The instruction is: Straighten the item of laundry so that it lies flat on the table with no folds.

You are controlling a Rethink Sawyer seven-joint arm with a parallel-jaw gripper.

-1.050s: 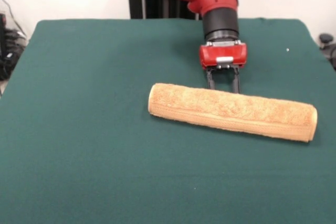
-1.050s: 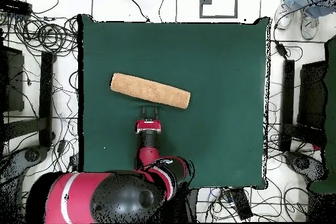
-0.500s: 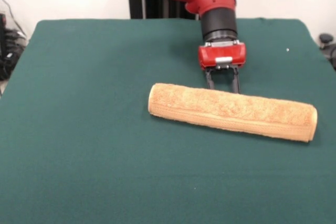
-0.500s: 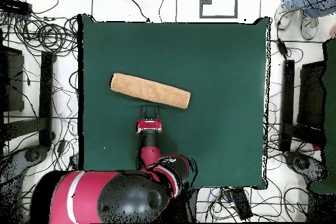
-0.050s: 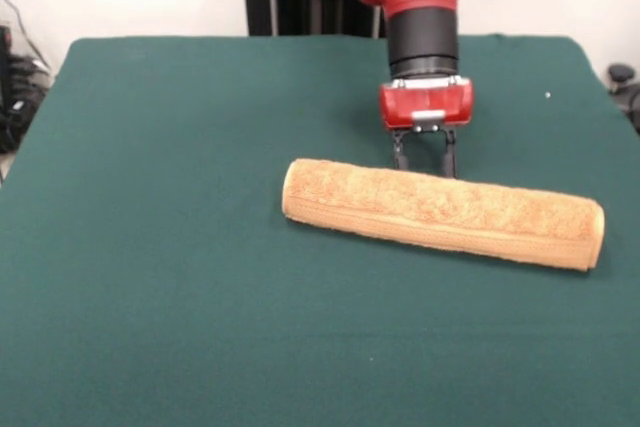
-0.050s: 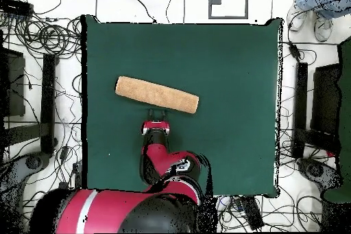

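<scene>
- The orange-tan terry-cloth towel (image 5: 443, 213) (image 6: 157, 95) lies rolled into a long tube on the large desk (image 5: 180, 277) (image 6: 226, 66) covered in dark green felt-like cloth, slightly slanted across it.
- The red and black arm's jaws (image 5: 425, 159) (image 6: 156, 113) stand just behind the roll in the front view, near its middle, pointing down.
- The two dark fingers (image 5: 400, 155) are parted almost fully, holding nothing; their tips are hidden behind the towel's top edge.
- A ribbed band runs along the roll's front edge.

Table (image 5: 150, 327) bare all round; only rolled towel (image 5: 440, 212) seemingly obstructs.
</scene>
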